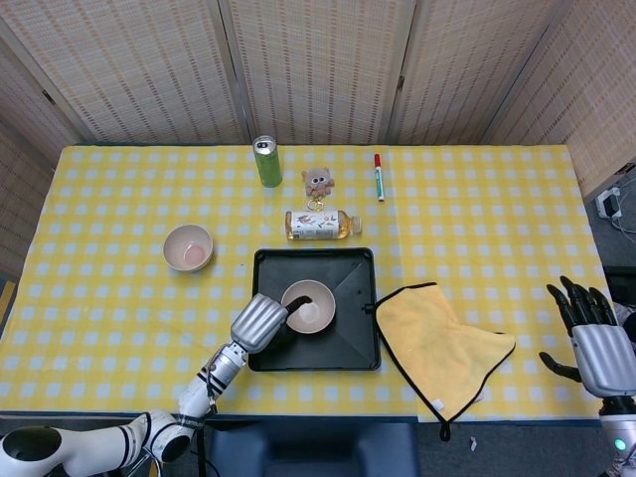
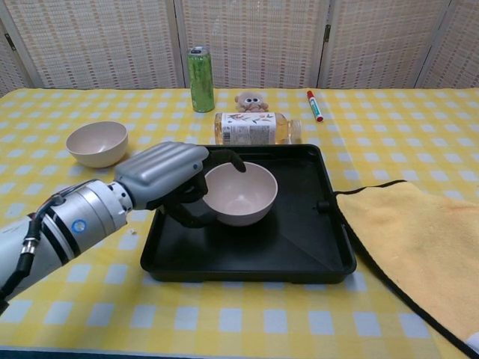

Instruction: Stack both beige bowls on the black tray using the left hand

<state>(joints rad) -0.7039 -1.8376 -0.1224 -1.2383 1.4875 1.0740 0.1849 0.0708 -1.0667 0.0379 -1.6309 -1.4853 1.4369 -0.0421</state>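
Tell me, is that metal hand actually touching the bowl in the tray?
Touching. In the chest view, the left hand has fingers curled over the beige bowl's rim.

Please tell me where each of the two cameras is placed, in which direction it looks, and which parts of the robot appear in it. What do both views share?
Head view: high above the near edge, looking down on the whole table; shows the left hand and arm, and the right hand at the lower right.
Chest view: low at the near edge, looking obliquely down across the table toward the screens; shows only the left hand and forearm.
Shared: the left hand letting go of a beige bowl in the black tray, the second bowl, the can.
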